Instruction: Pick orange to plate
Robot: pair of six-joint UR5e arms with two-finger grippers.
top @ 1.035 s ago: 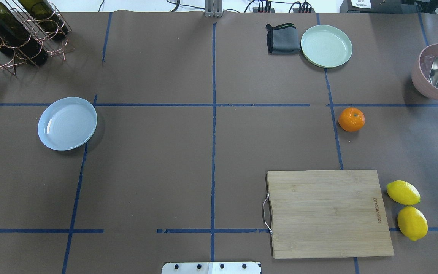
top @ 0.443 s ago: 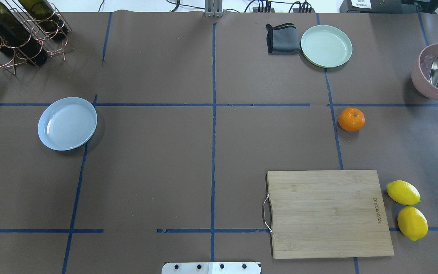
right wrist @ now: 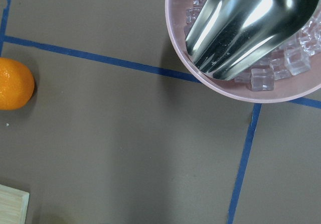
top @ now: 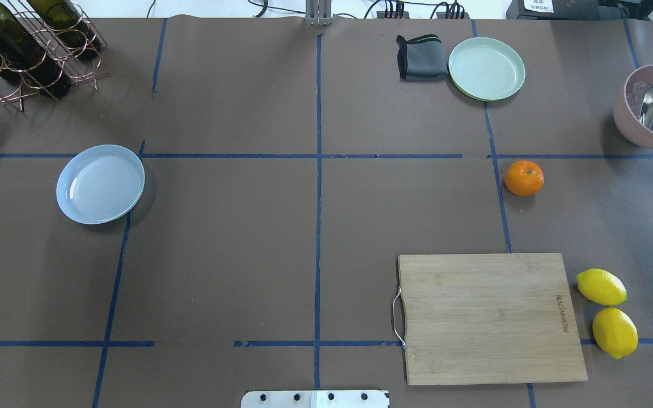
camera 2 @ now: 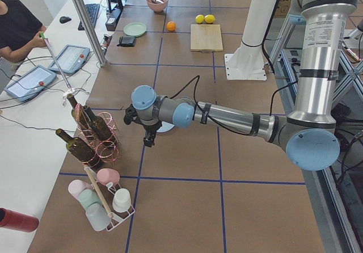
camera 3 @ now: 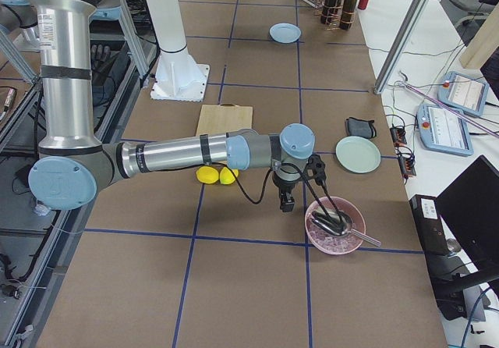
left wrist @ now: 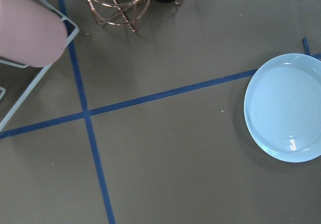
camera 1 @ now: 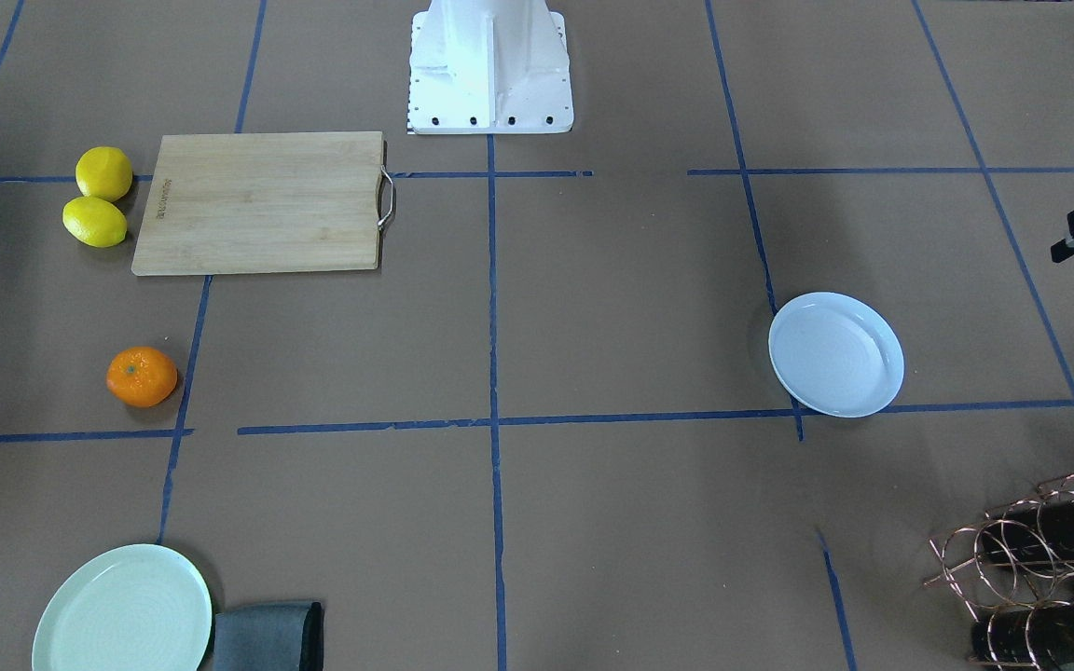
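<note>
Overhead looks down from behind robot base (camera 1: 490, 65); front view faces it steeply. Both share orange (top: 524, 178), plate (top: 100, 183). Side views look along bench (camera 2: 181, 207); wrist cameras close, downward.

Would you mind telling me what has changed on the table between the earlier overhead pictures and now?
Nothing has visibly changed in the overhead view. The orange lies in the same spot on the table, untouched. The plate is still empty and has not moved, and neither arm has come into that view.
</note>
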